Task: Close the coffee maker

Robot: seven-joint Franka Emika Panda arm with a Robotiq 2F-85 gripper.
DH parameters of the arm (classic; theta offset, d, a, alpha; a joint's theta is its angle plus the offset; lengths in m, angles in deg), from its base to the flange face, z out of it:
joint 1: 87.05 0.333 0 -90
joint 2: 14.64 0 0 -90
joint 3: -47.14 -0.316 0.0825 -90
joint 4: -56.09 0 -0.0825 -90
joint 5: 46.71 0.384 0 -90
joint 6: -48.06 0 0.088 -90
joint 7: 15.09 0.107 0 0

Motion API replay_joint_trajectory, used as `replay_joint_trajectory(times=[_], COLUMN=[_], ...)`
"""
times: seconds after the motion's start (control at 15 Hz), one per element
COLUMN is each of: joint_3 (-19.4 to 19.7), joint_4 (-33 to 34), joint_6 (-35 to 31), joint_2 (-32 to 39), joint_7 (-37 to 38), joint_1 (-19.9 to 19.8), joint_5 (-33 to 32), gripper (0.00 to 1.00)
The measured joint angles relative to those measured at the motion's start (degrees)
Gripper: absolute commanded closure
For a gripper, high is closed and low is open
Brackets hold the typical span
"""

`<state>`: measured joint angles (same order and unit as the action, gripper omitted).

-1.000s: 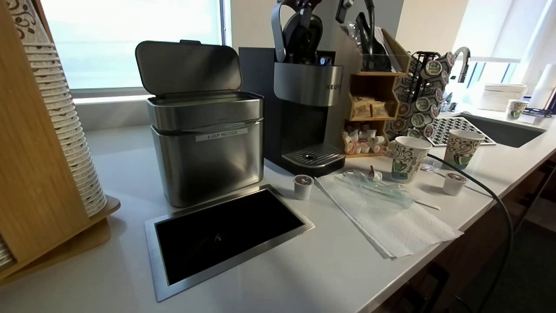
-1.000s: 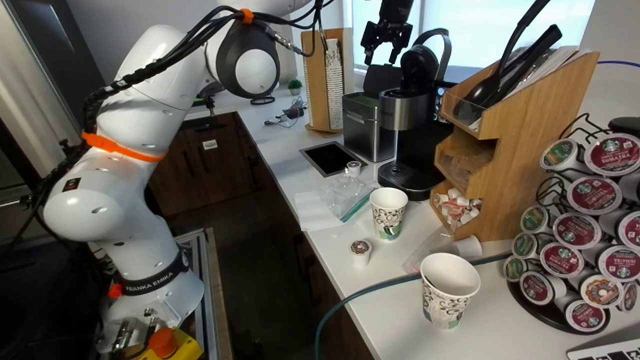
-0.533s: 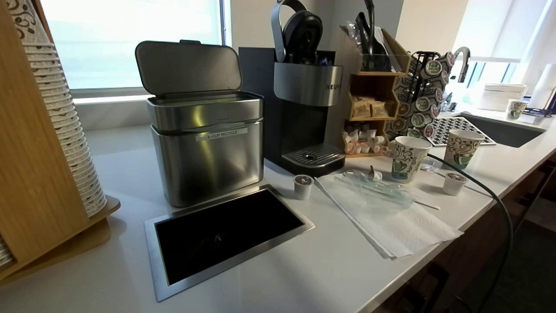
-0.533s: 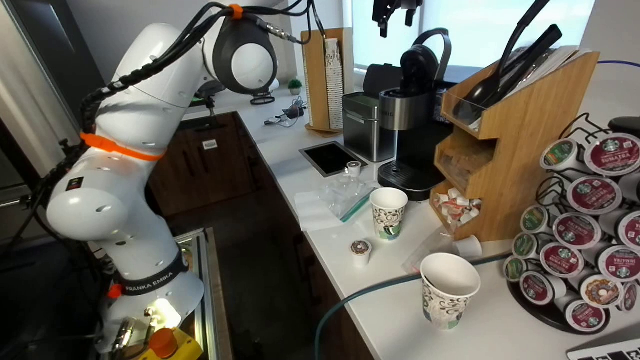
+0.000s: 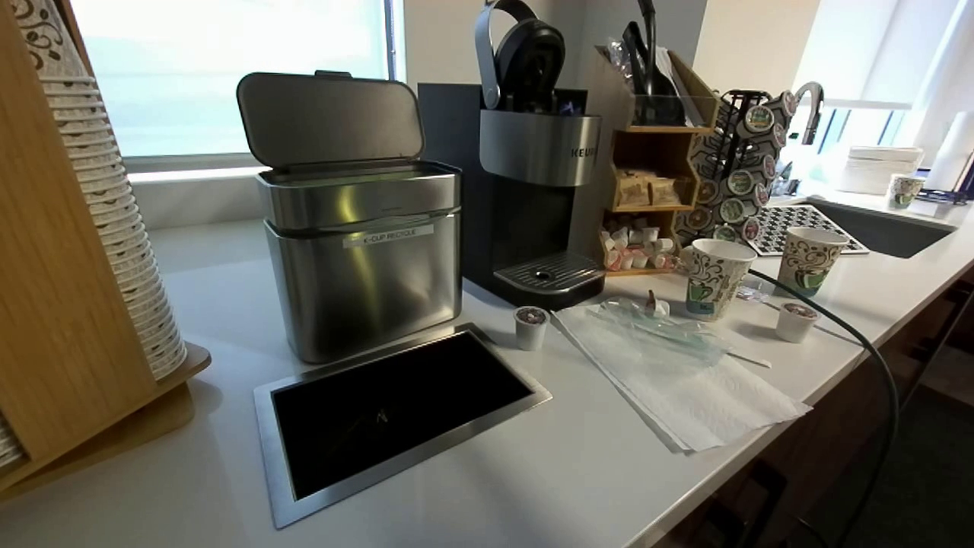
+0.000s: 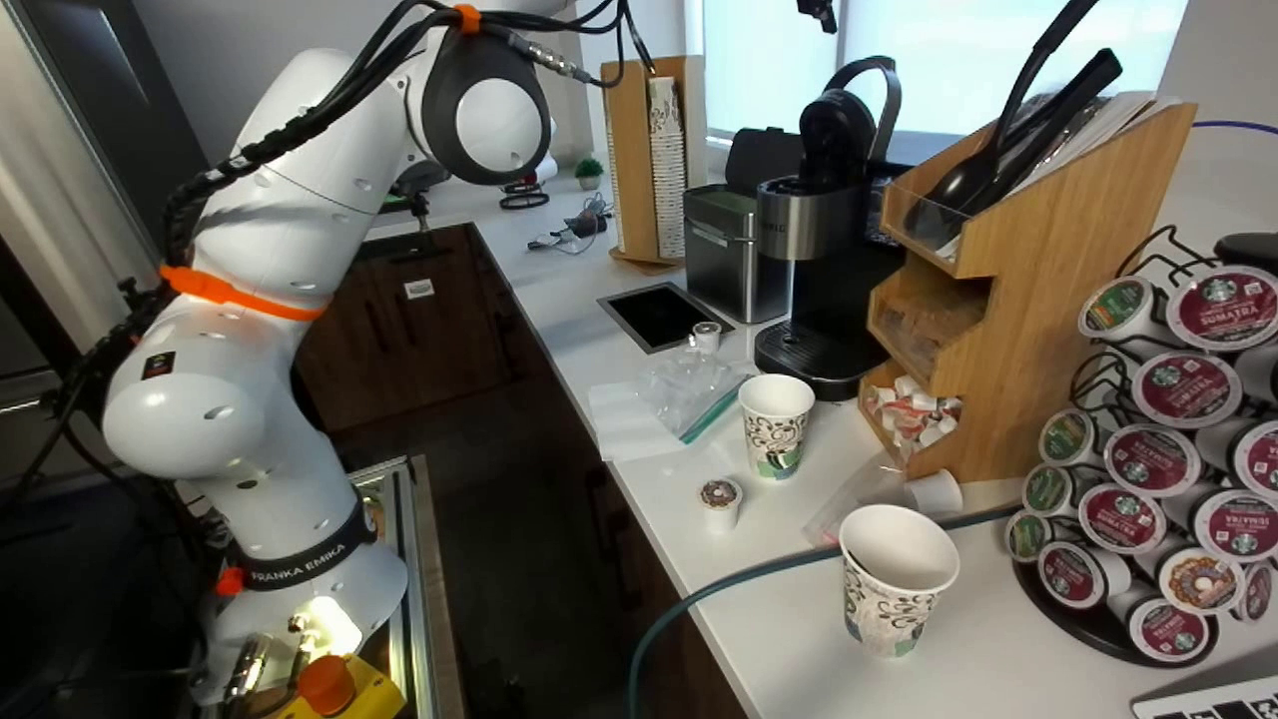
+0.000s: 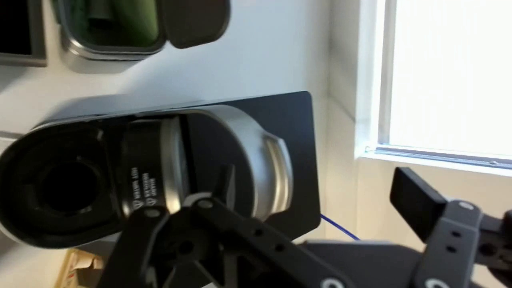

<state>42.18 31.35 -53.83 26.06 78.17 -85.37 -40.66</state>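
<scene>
The coffee maker (image 5: 539,148) is tall and dark with a silvery front band. Its rounded top and handle (image 5: 487,57) are raised open in both exterior views (image 6: 891,95). In the wrist view the open pod chamber (image 7: 68,186) lies at left, and the raised silvery handle (image 7: 276,172) is near the middle. My gripper (image 7: 322,192) is open and empty. One finger overlaps the handle area in the wrist view; the other is beside it, over the wall. Contact is not visible. Only a fingertip (image 6: 819,14) shows above the machine in an exterior view.
A steel canister (image 5: 365,274) with its lid up stands beside the machine. A wooden organizer (image 6: 1068,300) with utensils stands on its other side. A pod (image 5: 530,327), paper cups (image 5: 719,278), a plastic bag (image 6: 694,384) and a countertop opening (image 5: 403,411) lie in front.
My gripper has risen and moved to the right in an exterior view, mostly leaving the frame. It has left the other exterior picture entirely. The coffee maker's top stays raised.
</scene>
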Motion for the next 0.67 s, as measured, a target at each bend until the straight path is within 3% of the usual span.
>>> replay_joint_trajectory(times=[0.27, 0.67], joint_3=[0.9, 0.9], joint_4=[-0.8, -1.4], joint_6=[-10.6, -11.1], joint_2=[2.3, 3.1], joint_7=[4.4, 7.5], joint_1=[0.5, 0.6], joint_5=[0.0, 0.1], gripper=[0.00, 0.00])
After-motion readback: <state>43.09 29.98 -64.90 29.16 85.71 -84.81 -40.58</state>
